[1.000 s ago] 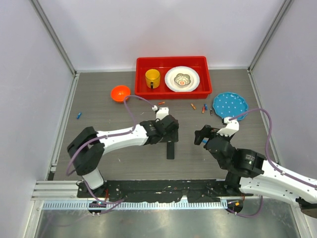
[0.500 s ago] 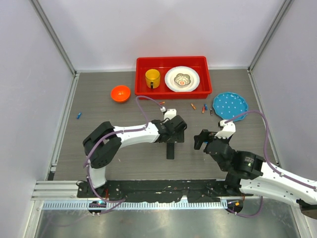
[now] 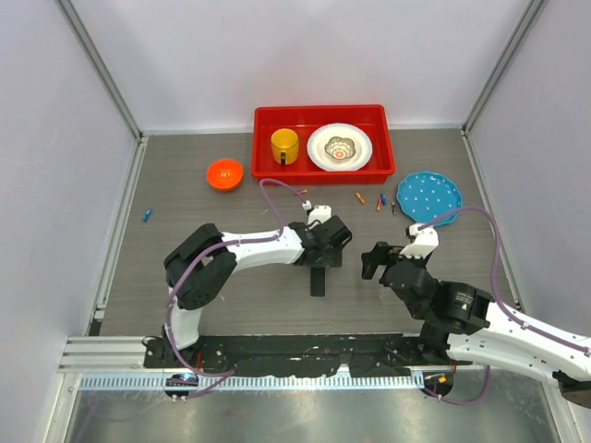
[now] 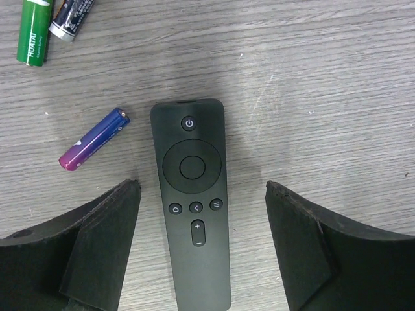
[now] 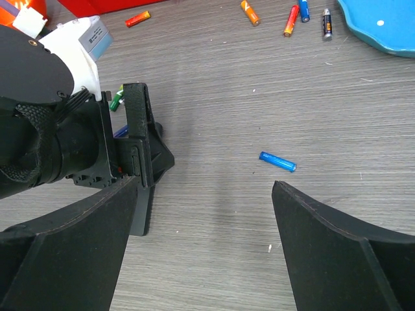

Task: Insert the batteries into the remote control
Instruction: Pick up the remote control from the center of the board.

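The remote control (image 4: pixel 194 207) lies flat on the grey table, buttons up; the top view shows it as a black bar (image 3: pixel 319 280). My left gripper (image 4: pixel 202 188) is open and straddles it, with a gap on each side. Beside it lie a purple-blue battery (image 4: pixel 94 139), a green one (image 4: pixel 34 32) and a black one (image 4: pixel 71 16). My right gripper (image 5: pixel 206 184) is open over bare table, right of the remote (image 5: pixel 142 217). A blue battery (image 5: pixel 277 161) lies just beyond its right finger. More batteries (image 3: pixel 379 201) lie farther back, and one blue battery (image 3: pixel 147 216) lies far left.
A red tray (image 3: pixel 323 174) at the back holds a yellow mug (image 3: pixel 284 145) and a white plate (image 3: pixel 340 148). An orange bowl (image 3: pixel 224 173) stands left of it, a blue plate (image 3: pixel 429 196) at the right. The two grippers (image 3: pixel 321 251) (image 3: pixel 371 261) are close together.
My left arm has swung right and its gripper has come down over the far end of the remote. The right gripper has come down slightly.
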Robot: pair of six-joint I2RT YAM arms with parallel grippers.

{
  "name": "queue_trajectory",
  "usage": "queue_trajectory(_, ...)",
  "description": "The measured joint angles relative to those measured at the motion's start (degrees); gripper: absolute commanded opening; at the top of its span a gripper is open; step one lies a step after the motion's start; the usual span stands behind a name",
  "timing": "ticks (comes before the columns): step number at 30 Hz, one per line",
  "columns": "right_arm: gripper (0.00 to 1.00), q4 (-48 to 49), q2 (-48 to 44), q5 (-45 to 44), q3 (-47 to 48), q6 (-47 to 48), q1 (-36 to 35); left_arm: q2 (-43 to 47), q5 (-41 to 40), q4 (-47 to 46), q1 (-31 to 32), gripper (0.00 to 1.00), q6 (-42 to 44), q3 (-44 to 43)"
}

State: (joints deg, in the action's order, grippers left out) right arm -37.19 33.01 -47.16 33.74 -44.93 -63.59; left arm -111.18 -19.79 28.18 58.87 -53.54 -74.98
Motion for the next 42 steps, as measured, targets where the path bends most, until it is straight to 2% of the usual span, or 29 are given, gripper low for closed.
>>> queue_trajectory(8, 0.9, 0.33, 0.37, -0.02, 0.0, 0.02, 0.0, -0.42, -0.42, 0.48, -0.02, 0.66, 0.28, -0.33)
queue_trajectory(22, 0.9, 0.33, 0.37, -0.02, -0.02, 0.04, 0.0, -1.11, -1.29, 1.46, 0.0, 0.56, 1.05, -0.96)
queue_trajectory(27, 0.89, 0.33, 0.35, -0.02, -0.02, 0.04, 0.0, -1.29, -1.64, 1.75, 0.0, 0.49, 1.25, -1.16)
queue_trajectory(30, 0.89, 0.33, 0.35, -0.02, 0.0, 0.04, 0.0, -1.57, -1.77, 2.05, -0.02, 0.43, 1.33, -1.49)
queue_trajectory(34, 0.89, 0.33, 0.35, -0.02, -0.02, 0.04, 0.0, -1.75, -1.7, 2.19, 0.0, 0.24, 1.44, -1.77)
queue_trajectory(39, 0.89, 0.31, 0.2, 0.0, 0.0, 0.04, 0.0, -1.51, -1.92, 2.08, 0.0, 0.12, 1.51, -1.73)
queue_trajectory(41, 0.9, 0.35, -0.31, 0.02, 0.02, 0.09, 0.0, -0.44, -1.92, 1.2, 0.0, 0.0, 2.08, -0.59)
queue_trajectory(42, 0.9, 0.35, -0.59, 0.02, 0.13, -0.04, 0.0, 0.7, -1.92, 0.9, 0.0, 0.0, 2.58, 0.35)
